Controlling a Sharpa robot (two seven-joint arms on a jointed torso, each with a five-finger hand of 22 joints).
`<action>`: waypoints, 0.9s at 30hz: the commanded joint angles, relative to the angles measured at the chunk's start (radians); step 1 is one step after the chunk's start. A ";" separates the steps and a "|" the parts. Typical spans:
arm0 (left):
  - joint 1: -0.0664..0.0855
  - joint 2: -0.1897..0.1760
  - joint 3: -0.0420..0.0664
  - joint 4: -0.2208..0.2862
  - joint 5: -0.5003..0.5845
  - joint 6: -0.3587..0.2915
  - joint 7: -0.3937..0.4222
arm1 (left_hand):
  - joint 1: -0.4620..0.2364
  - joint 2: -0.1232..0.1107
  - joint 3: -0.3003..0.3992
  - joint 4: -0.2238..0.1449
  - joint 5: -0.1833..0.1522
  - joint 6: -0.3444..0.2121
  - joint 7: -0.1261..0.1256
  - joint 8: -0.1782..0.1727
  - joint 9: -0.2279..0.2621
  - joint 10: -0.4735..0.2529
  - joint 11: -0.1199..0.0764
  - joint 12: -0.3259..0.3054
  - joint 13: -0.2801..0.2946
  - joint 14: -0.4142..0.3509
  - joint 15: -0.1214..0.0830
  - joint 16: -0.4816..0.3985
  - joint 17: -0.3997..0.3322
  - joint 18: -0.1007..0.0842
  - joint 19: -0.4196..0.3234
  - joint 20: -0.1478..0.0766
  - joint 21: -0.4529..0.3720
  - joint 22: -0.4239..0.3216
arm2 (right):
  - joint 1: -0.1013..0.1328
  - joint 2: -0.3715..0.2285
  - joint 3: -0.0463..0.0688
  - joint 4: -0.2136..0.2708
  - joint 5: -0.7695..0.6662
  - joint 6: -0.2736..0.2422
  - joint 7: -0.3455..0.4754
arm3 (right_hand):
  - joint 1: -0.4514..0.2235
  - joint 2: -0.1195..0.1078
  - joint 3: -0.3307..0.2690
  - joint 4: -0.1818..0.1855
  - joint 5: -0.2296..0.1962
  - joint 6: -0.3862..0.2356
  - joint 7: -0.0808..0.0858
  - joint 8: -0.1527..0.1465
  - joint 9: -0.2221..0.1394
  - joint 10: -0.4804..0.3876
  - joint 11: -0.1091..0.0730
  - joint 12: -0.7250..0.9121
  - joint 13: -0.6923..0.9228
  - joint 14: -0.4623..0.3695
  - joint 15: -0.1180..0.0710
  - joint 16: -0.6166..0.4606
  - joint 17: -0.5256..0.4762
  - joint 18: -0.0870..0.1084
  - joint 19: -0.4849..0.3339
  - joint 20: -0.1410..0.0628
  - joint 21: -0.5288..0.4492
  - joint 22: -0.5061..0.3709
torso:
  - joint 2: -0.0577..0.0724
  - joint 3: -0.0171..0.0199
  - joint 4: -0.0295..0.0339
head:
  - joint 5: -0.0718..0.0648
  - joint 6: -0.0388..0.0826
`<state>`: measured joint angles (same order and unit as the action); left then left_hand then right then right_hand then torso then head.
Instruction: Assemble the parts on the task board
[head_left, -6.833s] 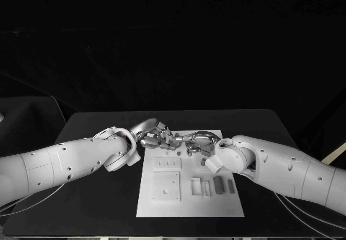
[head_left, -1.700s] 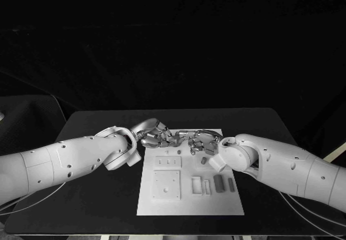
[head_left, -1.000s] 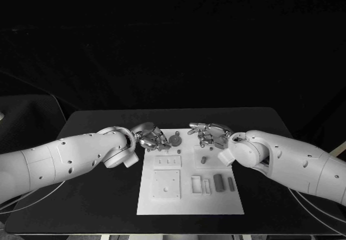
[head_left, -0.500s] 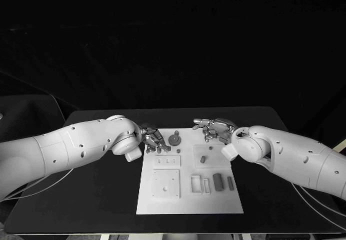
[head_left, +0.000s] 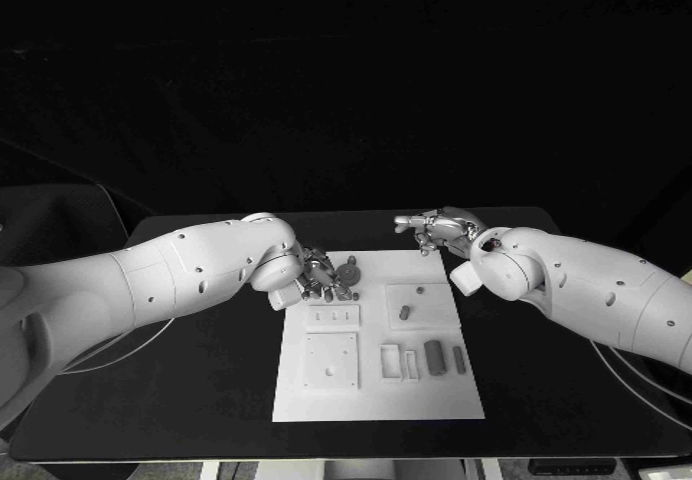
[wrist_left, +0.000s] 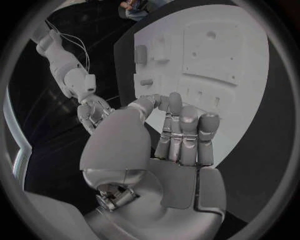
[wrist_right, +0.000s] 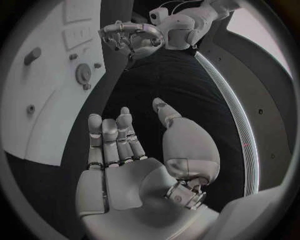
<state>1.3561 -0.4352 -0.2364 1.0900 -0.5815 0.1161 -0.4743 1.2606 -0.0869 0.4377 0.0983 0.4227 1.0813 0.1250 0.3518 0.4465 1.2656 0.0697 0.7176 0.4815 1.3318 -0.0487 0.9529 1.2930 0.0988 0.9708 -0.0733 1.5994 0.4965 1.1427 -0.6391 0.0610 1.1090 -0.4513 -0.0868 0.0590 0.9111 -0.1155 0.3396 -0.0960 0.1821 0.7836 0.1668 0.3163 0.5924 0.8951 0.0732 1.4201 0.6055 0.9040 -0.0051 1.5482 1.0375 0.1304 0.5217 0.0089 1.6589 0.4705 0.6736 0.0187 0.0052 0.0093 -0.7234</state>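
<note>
White task board (head_left: 378, 390) lies between both hands.

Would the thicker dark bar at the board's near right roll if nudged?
Probably stiff: the thicker dark bar keeps a straight outline. Its ends look rounded, so a sideways nudge on the task board might roll it. Small, so likely light.

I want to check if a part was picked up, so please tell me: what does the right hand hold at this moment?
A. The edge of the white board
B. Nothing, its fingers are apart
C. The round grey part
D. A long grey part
B: in the right wrist view the right hand shows a bare palm with fingers spread and nothing between them, hanging over the black table beside the task board.
</note>
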 joint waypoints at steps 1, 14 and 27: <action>0.002 0.024 0.001 -0.021 0.006 0.053 -0.057 | -0.023 0.002 0.052 -0.044 0.060 0.222 -0.043 0.091 0.114 0.180 -0.073 0.016 0.009 0.014 -0.010 0.023 0.006 0.067 0.014 -0.002 0.017 0.008 | 0.011 0.005 -0.001 -0.020 -0.062 -0.007 0.044 | 0.013 0.000 0.000 -0.009 0.001 0.000 -0.001 0.005 0.001 -0.007 0.001 0.007 -0.001 -0.004 0.001 0.001 0.000 0.002 -0.005 -0.001 0.102 -0.001 | 0.000 0.0000 0.0000 | -0.005 -0.007; 0.002 0.092 0.001 -0.149 0.011 0.223 -0.102 | -0.036 0.003 0.056 -0.049 0.094 0.230 -0.046 0.094 0.116 0.187 -0.077 0.024 0.014 0.018 -0.014 0.036 0.010 0.069 0.020 -0.004 0.027 0.012 | 0.037 0.033 -0.001 -0.099 -0.062 -0.001 0.041 | 0.018 0.001 0.001 -0.013 0.001 0.002 -0.001 0.005 0.001 -0.007 0.001 0.007 -0.001 -0.004 0.000 0.001 0.000 0.002 -0.006 -0.001 0.102 0.000 | -0.001 0.0007 -0.0007 | -0.007 -0.021; 0.000 0.116 0.001 -0.181 -0.083 0.236 -0.128 | -0.069 0.022 0.056 -0.107 0.165 0.243 -0.051 0.108 0.126 0.195 -0.084 0.051 0.033 0.025 -0.022 0.073 0.017 0.077 0.026 -0.007 0.056 0.027 | 0.037 0.034 -0.001 -0.078 -0.069 0.005 0.037 | 0.030 0.004 0.002 -0.019 0.001 0.003 -0.001 0.007 0.002 -0.008 0.001 0.007 -0.002 -0.004 0.000 0.002 0.000 0.003 -0.006 -0.002 0.103 0.000 | 0.003 -0.0015 -0.0002 | -0.004 -0.031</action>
<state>1.3559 -0.3232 -0.2361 0.9139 -0.6045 0.3336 -0.5908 1.1975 -0.0718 0.4137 0.0736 0.5845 1.1076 0.1197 0.3518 0.4484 1.2924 0.0645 0.7667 0.5137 1.3581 -0.0610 1.0212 1.3082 0.0924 0.9905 -0.0787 1.6510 0.5229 1.1797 -0.6063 0.0599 1.0247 -0.5063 -0.0921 0.0849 0.9310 -0.1118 0.3425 -0.1093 0.1821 0.7850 0.1655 0.3163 0.5925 0.8952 0.0732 1.4242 0.6046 0.9041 -0.0049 1.5482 1.0375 0.1303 0.5217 0.0089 1.6589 0.4706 0.6762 0.0177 0.0052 0.0048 -0.7518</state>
